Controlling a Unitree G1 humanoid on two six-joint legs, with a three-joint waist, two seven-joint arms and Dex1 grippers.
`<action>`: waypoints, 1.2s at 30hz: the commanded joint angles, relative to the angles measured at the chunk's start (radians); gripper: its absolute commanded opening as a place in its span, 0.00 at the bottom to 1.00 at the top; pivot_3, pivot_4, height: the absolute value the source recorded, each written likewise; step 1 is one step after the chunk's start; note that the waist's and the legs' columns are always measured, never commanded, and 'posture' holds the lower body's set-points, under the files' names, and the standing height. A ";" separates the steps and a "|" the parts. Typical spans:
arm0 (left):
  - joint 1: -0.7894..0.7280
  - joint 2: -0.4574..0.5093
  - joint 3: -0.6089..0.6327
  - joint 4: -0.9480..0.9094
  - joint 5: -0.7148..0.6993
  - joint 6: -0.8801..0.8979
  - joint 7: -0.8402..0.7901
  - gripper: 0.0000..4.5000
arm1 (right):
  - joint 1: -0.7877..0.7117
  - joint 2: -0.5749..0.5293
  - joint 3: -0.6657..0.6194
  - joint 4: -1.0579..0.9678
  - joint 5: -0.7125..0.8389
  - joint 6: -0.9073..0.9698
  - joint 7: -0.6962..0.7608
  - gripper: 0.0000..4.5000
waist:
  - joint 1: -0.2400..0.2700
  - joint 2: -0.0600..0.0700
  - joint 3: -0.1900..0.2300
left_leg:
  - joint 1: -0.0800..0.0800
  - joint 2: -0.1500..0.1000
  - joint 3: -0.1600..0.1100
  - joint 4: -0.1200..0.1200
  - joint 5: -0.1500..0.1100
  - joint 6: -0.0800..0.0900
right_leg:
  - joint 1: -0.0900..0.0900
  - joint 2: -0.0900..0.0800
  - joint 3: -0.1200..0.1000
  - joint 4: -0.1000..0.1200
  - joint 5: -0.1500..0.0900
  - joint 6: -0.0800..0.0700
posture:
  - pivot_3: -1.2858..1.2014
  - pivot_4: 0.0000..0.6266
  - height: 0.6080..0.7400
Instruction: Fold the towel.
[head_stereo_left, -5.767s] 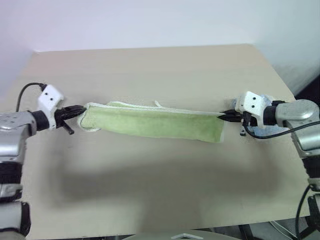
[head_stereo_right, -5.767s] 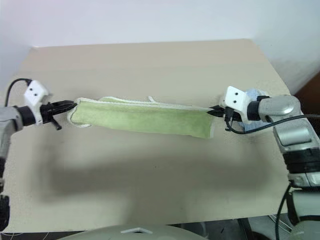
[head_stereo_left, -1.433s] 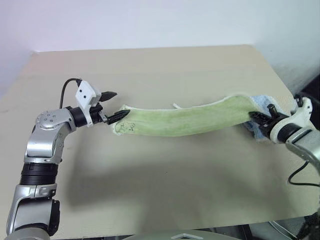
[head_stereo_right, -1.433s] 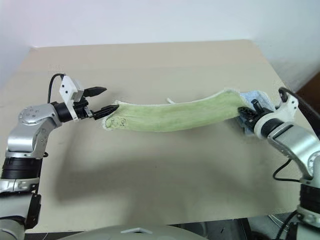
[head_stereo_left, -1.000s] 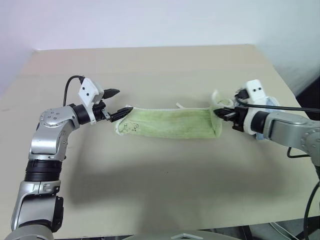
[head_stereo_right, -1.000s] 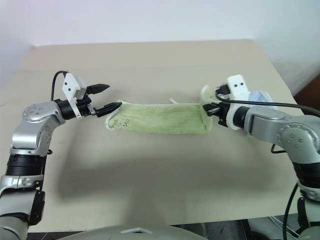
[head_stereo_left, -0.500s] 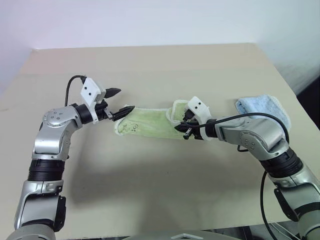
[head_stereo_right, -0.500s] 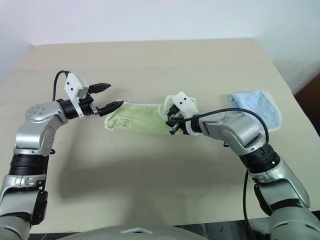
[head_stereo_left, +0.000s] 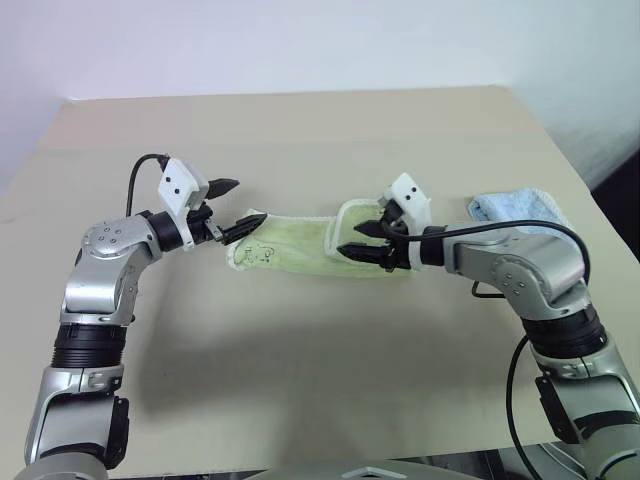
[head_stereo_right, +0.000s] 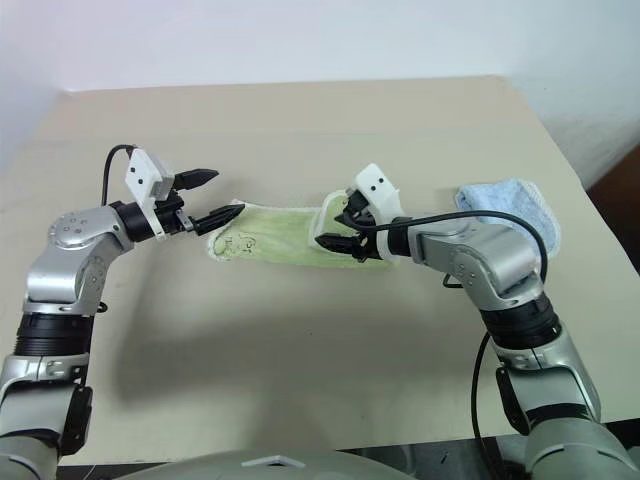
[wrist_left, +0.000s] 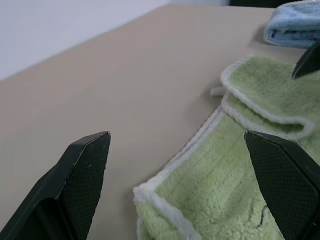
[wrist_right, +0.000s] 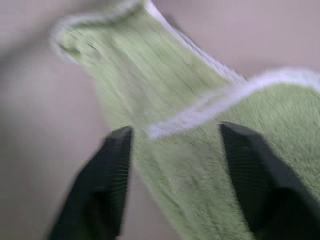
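The light green towel lies as a long strip on the table, its dark logo near the left end. Its right end is folded back over itself, and the white-edged flap stands slightly raised. My right gripper hovers open over this flap, and the green cloth lies between its fingers but is not pinched. My left gripper is open at the towel's left end, with its lower fingertip just over the corner. Nothing is held.
A smaller light blue towel lies folded near the table's right edge, behind my right forearm. The tan table has free room in front of and behind the green towel.
My right gripper carried the towel's right end leftward over the strip, then opened and let it go. The left gripper opened at the towel's left end.
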 joint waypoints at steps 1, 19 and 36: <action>0.004 0.021 0.050 -0.044 -0.023 0.005 0.016 1.00 | 0.005 -0.009 -0.096 -0.064 0.026 -0.002 0.007 0.89 | 0.000 0.000 0.000 | 0.000 0.000 0.000 0.000 0.000 0.000 | 0.000 0.000 0.000 0.000 0.000 0.000 | 0.52 0.24 0.91; 0.197 0.027 0.380 -0.349 -0.370 0.475 0.285 1.00 | 0.081 0.129 0.108 0.470 -0.457 -0.521 0.105 0.01 | -0.026 -0.002 -0.002 | 0.003 0.000 0.001 0.000 0.001 -0.001 | 0.002 0.001 0.002 0.002 0.000 0.000 | 0.52 0.24 0.91; 0.729 -0.142 0.509 -0.701 -1.247 0.631 1.045 1.00 | -0.006 0.085 -0.019 0.376 -0.440 -0.687 0.316 0.01 | -0.020 -0.002 -0.001 | 0.020 0.002 -0.002 -0.002 0.001 -0.009 | 0.016 0.001 0.002 0.001 -0.003 -0.004 | 0.52 0.24 0.91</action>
